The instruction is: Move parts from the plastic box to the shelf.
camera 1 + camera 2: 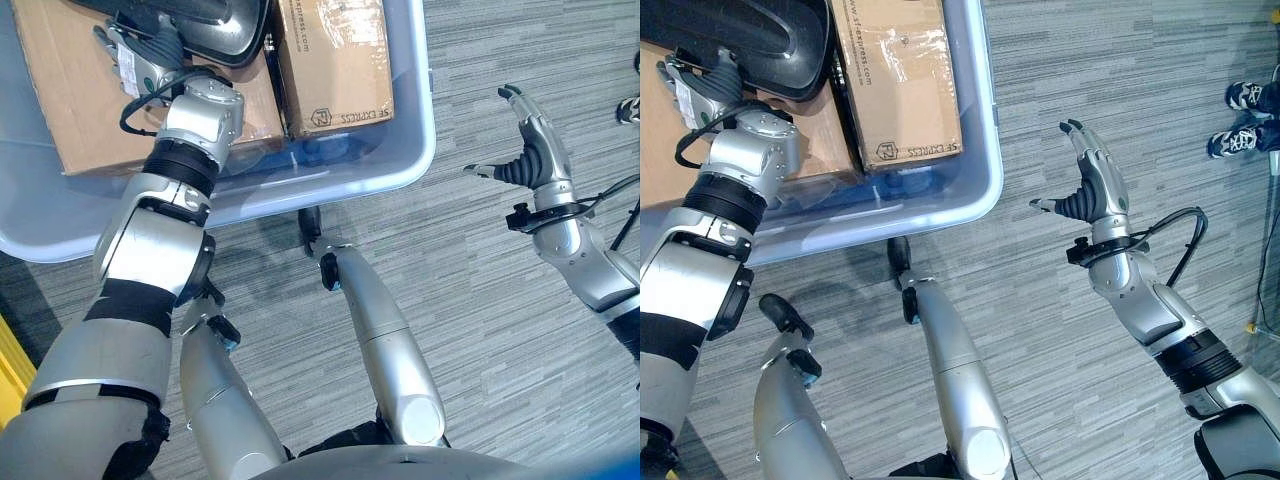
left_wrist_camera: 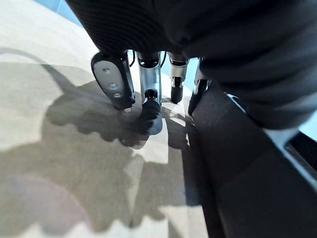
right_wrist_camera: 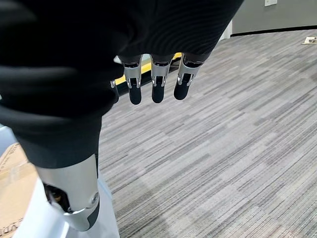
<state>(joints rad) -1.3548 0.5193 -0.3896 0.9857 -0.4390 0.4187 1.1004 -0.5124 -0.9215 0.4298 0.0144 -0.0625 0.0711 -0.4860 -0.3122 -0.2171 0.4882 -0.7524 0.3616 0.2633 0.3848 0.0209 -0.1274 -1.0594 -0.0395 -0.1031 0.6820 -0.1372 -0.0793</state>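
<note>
Right hand (image 3: 153, 74): fingers (image 3: 157, 89) straight, holding nothing, over striped grey carpet (image 3: 237, 139). Plastic box (image 3: 39, 218) corner with cardboard carton (image 3: 12, 168) alongside.

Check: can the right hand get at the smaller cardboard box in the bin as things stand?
Probably yes: the right hand hangs open over carpet beside the plastic box, nothing between it and the smaller cardboard box.

Head views overlook plastic box (image 1: 410, 150); wrist views close.
</note>
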